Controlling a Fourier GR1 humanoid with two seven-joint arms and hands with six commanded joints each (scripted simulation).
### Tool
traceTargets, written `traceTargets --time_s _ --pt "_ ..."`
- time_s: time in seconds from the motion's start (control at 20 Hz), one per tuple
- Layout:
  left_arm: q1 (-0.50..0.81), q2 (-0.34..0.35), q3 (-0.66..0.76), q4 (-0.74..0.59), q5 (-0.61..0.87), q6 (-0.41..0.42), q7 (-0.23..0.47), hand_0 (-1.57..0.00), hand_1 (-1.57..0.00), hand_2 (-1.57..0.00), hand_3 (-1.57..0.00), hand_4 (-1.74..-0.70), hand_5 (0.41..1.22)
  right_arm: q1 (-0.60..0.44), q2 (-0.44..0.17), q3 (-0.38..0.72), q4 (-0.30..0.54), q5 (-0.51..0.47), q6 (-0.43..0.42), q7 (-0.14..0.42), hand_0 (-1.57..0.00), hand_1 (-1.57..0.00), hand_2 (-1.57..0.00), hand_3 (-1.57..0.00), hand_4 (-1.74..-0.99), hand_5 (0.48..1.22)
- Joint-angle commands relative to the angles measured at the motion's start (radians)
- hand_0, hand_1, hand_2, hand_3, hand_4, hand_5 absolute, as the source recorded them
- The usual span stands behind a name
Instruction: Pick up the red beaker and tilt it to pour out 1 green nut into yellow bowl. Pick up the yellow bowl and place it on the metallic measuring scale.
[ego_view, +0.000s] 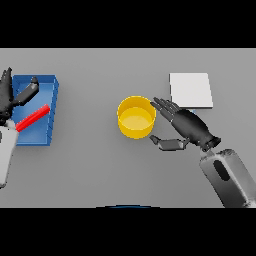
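The yellow bowl (135, 117) stands upright at the table's middle, and I see no green nut inside it. My right hand (189, 126) is open just right of the bowl, fingers pointing at its rim and thumb stretched out below; whether the fingertips touch it I cannot tell. The measuring scale (191, 90), a pale flat square, lies behind the right hand. At the far left the red beaker (33, 118) shows as a slanted red strip over the blue tray (45, 87). My left hand (9, 100) hovers there with fingers spread straight, open, its wrist at the beaker's lower end.
The blue tray's raised walls box in the left edge of the table. A stretch of bare grey tabletop (85, 160) lies between the tray and the bowl and runs along the front.
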Motion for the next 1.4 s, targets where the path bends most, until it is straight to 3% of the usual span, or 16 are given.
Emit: traceTargets --time_s 0.0,0.1,0.3,0.7,0.85,0.95,1.15,1.35 --pt "-0.008 0.004 0.005 0.002 0.007 -0.005 -0.002 -0.01 -0.01 -0.01 -0.01 -0.74 0.685 -0.038 -0.010 0.021 0.014 0.019 0.023 -0.006 0.00 0.00 0.00 0.00 -1.197 0.677" --pt "0.001 0.007 0.006 0.000 0.007 -0.005 -0.004 0.00 0.00 0.00 0.00 -0.74 0.693 -0.107 -0.041 0.071 0.055 0.072 0.057 -0.046 0.00 0.00 0.00 0.00 -1.217 0.676" --pt "0.005 0.012 0.005 -0.005 0.007 -0.012 0.007 0.00 0.00 0.00 0.00 -0.74 0.702 -0.221 -0.081 0.173 0.123 0.182 0.121 -0.073 0.00 0.00 0.00 0.00 -1.223 0.703" --pt "0.022 0.029 0.007 -0.016 0.006 -0.019 -0.006 0.00 0.00 0.00 0.00 -0.74 0.698 -0.344 -0.027 0.286 0.275 0.241 0.211 -0.114 0.00 0.00 0.00 0.00 -1.231 0.725" --pt "0.020 0.032 0.010 -0.018 0.012 -0.024 -0.013 0.00 0.00 0.00 0.00 -0.74 0.699 -0.413 0.013 0.308 0.347 0.263 0.223 -0.089 0.00 0.00 0.00 0.00 -1.250 0.733" --pt "0.011 0.035 0.016 -0.006 0.011 -0.017 -0.002 0.00 0.00 0.00 0.00 -0.74 0.698 -0.437 0.018 0.324 0.384 0.276 0.227 -0.102 0.00 0.00 0.00 0.00 -1.257 0.733" --pt "0.026 0.042 0.025 -0.011 0.023 -0.023 -0.018 0.00 0.00 0.00 0.00 -0.74 0.699 -0.461 0.021 0.341 0.421 0.281 0.255 -0.117 0.00 0.00 0.00 0.00 -1.263 0.739" --pt "0.026 0.038 0.021 -0.016 0.020 -0.021 -0.010 0.00 0.00 0.00 0.00 -0.74 0.697 -0.483 0.044 0.339 0.469 0.273 0.292 -0.089 0.00 0.00 0.00 -0.03 -1.282 0.749"
